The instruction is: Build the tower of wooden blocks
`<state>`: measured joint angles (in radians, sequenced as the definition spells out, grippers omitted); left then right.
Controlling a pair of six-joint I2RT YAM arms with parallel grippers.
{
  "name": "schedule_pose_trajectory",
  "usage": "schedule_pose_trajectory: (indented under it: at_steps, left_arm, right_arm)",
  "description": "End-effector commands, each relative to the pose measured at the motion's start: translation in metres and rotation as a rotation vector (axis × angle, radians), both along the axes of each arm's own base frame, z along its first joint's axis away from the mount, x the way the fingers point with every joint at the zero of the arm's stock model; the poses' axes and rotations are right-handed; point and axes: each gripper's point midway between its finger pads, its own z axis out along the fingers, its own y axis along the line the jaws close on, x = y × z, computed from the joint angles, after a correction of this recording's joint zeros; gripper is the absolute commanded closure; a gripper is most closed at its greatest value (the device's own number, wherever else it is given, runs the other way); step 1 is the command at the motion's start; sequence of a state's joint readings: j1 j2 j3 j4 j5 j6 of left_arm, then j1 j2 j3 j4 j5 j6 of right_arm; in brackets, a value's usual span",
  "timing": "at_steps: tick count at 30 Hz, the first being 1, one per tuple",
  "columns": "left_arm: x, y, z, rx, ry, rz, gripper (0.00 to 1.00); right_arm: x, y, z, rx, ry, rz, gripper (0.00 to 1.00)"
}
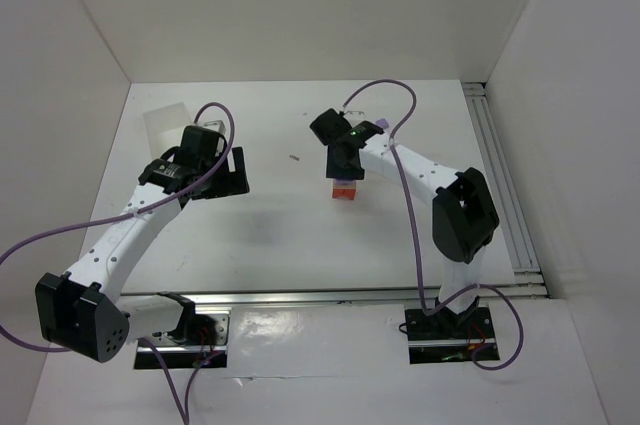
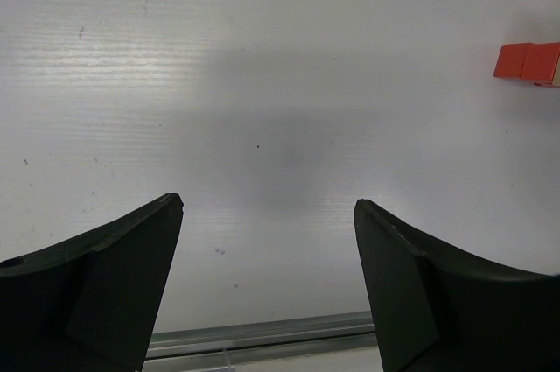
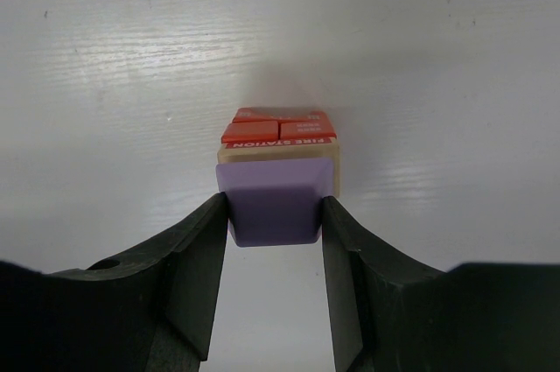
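Note:
The wood block tower (image 1: 345,191) stands mid-table: red-orange blocks (image 3: 278,128) at the bottom, a pale tan block (image 3: 229,154) on them, and a lilac block (image 3: 274,204) on top. My right gripper (image 3: 275,206) is directly above the tower (image 1: 345,160), and its jaws press both sides of the lilac block. My left gripper (image 1: 215,173) hovers over bare table well to the left, open and empty (image 2: 267,206). In its wrist view the red-orange tower base (image 2: 528,61) shows at the far right edge.
A translucent white plastic box (image 1: 165,121) sits at the back left behind the left gripper. A tiny dark speck (image 1: 294,157) lies between the arms. Aluminium rails run along the right side (image 1: 503,180) and the near edge (image 1: 330,295). White walls enclose the table.

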<state>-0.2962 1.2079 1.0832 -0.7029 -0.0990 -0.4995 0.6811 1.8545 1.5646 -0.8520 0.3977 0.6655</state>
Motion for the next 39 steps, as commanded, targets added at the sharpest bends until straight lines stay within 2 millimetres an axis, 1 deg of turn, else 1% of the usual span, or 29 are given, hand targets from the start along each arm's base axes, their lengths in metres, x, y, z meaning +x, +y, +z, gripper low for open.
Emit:
schedule_pose_trajectory:
  at_steps: [1, 3, 4, 12, 13, 19, 21, 23, 25, 27, 33, 36, 37, 39]
  left_arm:
    - [0.0028, -0.0040, 0.0108, -0.019, -0.036, -0.014, 0.08]
    - [0.0028, -0.0040, 0.0108, -0.019, -0.036, -0.014, 0.08]
    - [0.0028, -0.0040, 0.0108, -0.019, -0.036, -0.014, 0.08]
    - [0.0028, -0.0040, 0.0108, -0.019, -0.036, -0.014, 0.08]
    - [0.0028, -0.0040, 0.0108, -0.019, -0.036, -0.014, 0.08]
    - [0.0028, -0.0040, 0.0108, -0.019, -0.036, -0.014, 0.08]
    - [0.0028, -0.0040, 0.0108, -0.019, -0.036, -0.014, 0.08]
    - [0.0028, -0.0040, 0.0108, -0.019, -0.036, -0.014, 0.08]
    - [0.0028, -0.0040, 0.0108, -0.019, -0.036, -0.014, 0.08]
    - [0.0028, -0.0040, 0.0108, -0.019, -0.036, -0.014, 0.08]
    - [0.0028, -0.0040, 0.0108, -0.019, -0.036, -0.014, 0.08]
    - [0.0028, -0.0040, 0.0108, -0.019, -0.036, -0.014, 0.08]
    - [0.0028, -0.0040, 0.0108, -0.019, -0.036, -0.014, 0.08]
    - [0.0028, -0.0040, 0.0108, -0.019, -0.036, -0.014, 0.08]
  right_arm:
    - [0.0039, 0.0049, 0.0034, -0.005, -0.017, -0.009, 0.57]
    - [0.0040, 0.0049, -0.0002, -0.010, -0.010, -0.009, 0.57]
    - [0.0057, 0.0063, 0.0027, -0.005, -0.017, -0.009, 0.56]
    - [0.0057, 0.0063, 0.0027, -0.005, -0.017, -0.009, 0.56]
    - [0.0058, 0.0064, -0.0010, -0.010, -0.010, -0.009, 0.56]
    - [0.0058, 0.0064, -0.0010, -0.011, -0.010, -0.009, 0.54]
    - [0.0075, 0.0078, 0.0020, -0.005, -0.017, -0.009, 0.54]
    - [0.0075, 0.0078, -0.0018, -0.011, -0.010, -0.009, 0.54]
    - [0.0075, 0.0078, -0.0018, -0.011, -0.010, -0.009, 0.51]
    - [0.0075, 0.0078, -0.0018, -0.011, -0.010, -0.009, 0.50]
    - [0.0101, 0.0079, 0.0053, -0.005, -0.029, -0.013, 0.50]
    - [0.0101, 0.0079, 0.0054, -0.005, -0.029, -0.013, 0.50]
    - [0.0085, 0.0066, 0.0009, -0.017, -0.015, -0.012, 0.50]
    - [0.0085, 0.0066, 0.0009, -0.017, -0.015, -0.012, 0.50]
